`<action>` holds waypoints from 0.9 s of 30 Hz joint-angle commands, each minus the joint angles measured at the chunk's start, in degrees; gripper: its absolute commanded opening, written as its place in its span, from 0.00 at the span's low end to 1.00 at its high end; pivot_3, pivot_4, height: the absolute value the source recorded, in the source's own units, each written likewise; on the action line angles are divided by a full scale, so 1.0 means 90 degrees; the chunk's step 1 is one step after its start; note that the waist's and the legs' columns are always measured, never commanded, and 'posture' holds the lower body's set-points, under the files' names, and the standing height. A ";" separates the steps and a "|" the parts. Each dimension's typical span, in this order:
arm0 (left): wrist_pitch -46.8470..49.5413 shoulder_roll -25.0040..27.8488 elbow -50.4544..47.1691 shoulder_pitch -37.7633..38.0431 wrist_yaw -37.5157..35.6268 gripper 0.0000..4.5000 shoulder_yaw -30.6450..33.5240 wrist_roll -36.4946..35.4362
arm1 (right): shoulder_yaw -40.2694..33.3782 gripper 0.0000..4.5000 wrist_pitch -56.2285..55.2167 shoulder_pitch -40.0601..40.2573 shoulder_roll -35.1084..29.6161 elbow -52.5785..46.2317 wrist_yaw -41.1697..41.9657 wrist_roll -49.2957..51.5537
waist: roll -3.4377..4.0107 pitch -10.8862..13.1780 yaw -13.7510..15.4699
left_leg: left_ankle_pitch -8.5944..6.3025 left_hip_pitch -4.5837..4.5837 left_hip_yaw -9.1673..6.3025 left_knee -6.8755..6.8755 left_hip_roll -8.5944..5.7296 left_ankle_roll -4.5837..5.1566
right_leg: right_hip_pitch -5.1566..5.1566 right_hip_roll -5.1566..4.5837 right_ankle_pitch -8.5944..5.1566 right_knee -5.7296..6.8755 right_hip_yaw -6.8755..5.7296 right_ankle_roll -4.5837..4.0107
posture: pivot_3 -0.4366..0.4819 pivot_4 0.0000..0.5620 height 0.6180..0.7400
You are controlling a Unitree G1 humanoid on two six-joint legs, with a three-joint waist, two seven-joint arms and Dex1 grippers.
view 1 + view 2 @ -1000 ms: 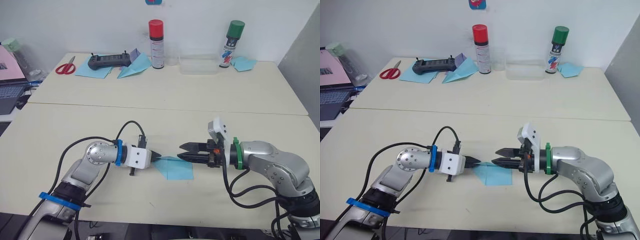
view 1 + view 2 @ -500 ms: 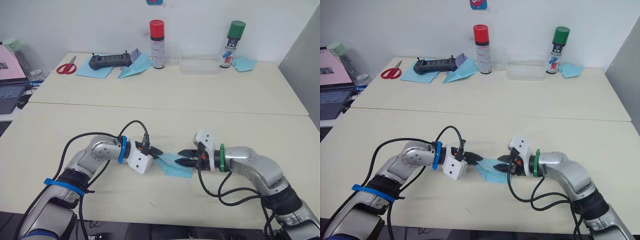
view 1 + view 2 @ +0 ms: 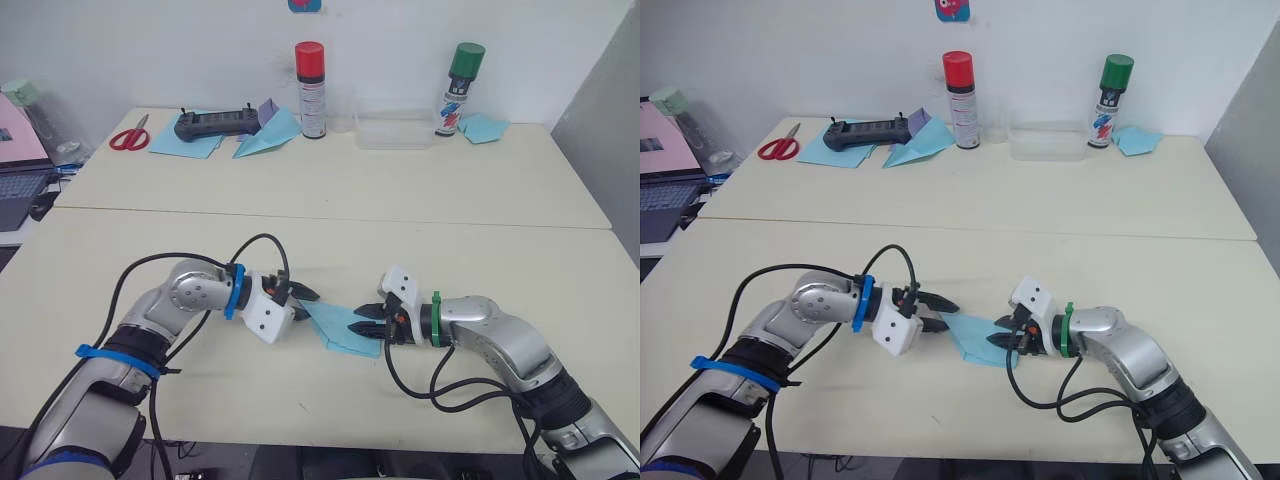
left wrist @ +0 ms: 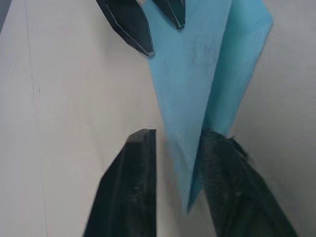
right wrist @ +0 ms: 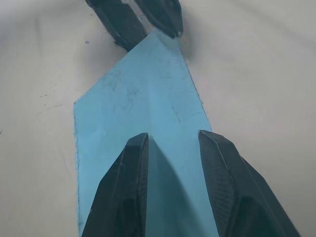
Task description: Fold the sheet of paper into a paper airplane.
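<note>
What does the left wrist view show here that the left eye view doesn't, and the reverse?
Left wrist view: the sheet of paper narrowing to its point between the open fingers of the left tool.

Left eye view: the far table's red-capped spray can, green-capped spray can, scissors and clear tray.

Both: the paper on the table, with the right tool at its wide end.

Folded light-blue sheet of paper (image 3: 340, 328) on cream table (image 3: 400, 200), left gripper (image 3: 300, 300) at its point, right gripper (image 3: 366, 330) opposite, 2 spray cans behind.
</note>
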 commanded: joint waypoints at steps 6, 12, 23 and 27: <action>0.2001 0.1045 -0.1299 0.0319 -0.1243 0.83 0.0494 -0.1796 | -0.0051 0.37 -0.0092 -0.0002 -0.0017 0.0231 0.0039 -0.0257 | 0.0000 0.0000 -0.0031 | 0.0000 -0.0003 0.0001 0.0003 0.0002 0.0000 | 0.0000 0.0000 0.0000 0.0000 0.0001 0.0000 | 0.48 0.27 1.00; 0.7301 0.0501 -0.2808 0.0837 0.0018 0.57 0.1648 -0.4754 | 0.0021 0.37 -0.0641 -0.0032 -0.0167 0.0280 0.0409 -0.0492 | 0.0001 0.0002 0.0014 | -0.0001 -0.0007 -0.0018 0.0024 0.0003 0.0001 | 0.0011 0.0000 -0.0001 0.0004 -0.0019 0.0002 | 0.48 0.27 1.00; 0.7326 -0.0339 -0.2990 0.1388 -0.0258 0.01 0.0688 -0.3185 | -0.0093 0.37 -0.0926 -0.0084 -0.0166 0.0275 0.0699 -0.0634 | 0.0003 0.0002 -0.0002 | -0.0001 -0.0002 -0.0006 0.0018 -0.0001 0.0000 | 0.0008 0.0002 0.0002 0.0000 0.0000 0.0004 | 0.48 0.27 1.00; 0.7359 -0.0392 -0.2771 0.1381 -0.0240 0.01 0.0571 -0.2751 | -0.0173 0.37 -0.0979 -0.0077 -0.0218 0.0189 0.0731 -0.0634 | 0.0003 0.0002 0.0008 | -0.0001 -0.0005 -0.0005 0.0015 -0.0001 0.0000 | 0.0004 0.0003 0.0001 -0.0001 -0.0001 0.0003 | 0.48 0.27 1.00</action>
